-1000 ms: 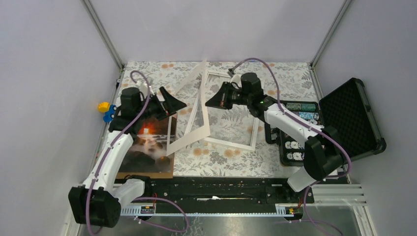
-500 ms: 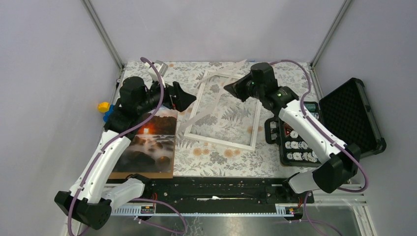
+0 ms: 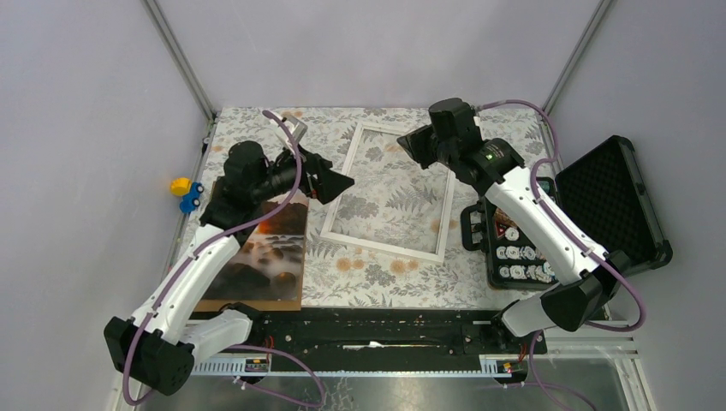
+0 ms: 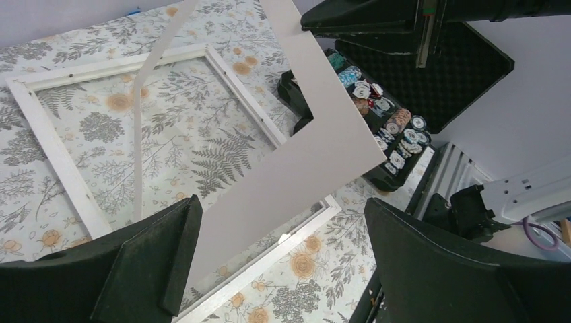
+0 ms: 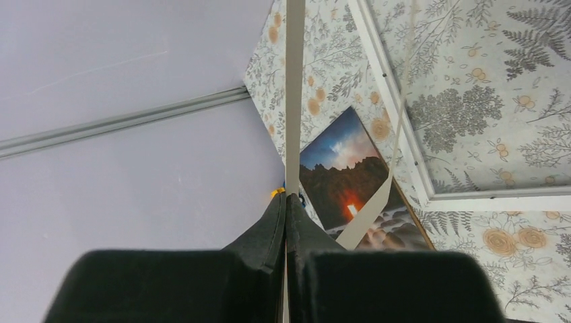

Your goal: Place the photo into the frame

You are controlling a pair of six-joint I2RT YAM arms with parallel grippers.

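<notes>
The photo [image 3: 267,244], a dark landscape with an orange glow, lies at the left on a brown backing board [image 3: 257,304]. It also shows in the right wrist view [image 5: 340,171]. The white frame [image 3: 341,187] lies flat mid-table, with nothing inside it but tablecloth [image 4: 60,168] [image 5: 498,200]. My right gripper [image 3: 419,147] is shut on a white cardboard mat [image 5: 294,101] and holds it in the air over the frame. In the left wrist view the mat [image 4: 303,155] hangs tilted. My left gripper [image 3: 332,181] [image 4: 283,269] is open, and the mat's lower corner is beside its left finger [image 4: 141,269].
An open black case [image 3: 612,201] with poker chips [image 3: 518,227] stands at the right, next to the frame. A yellow and blue toy [image 3: 181,190] sits at the left wall. Grey walls close in the table on three sides.
My right gripper has carried the mat up and to the back right, off the table. My left gripper has moved right, from over the photo to the frame's left edge.
</notes>
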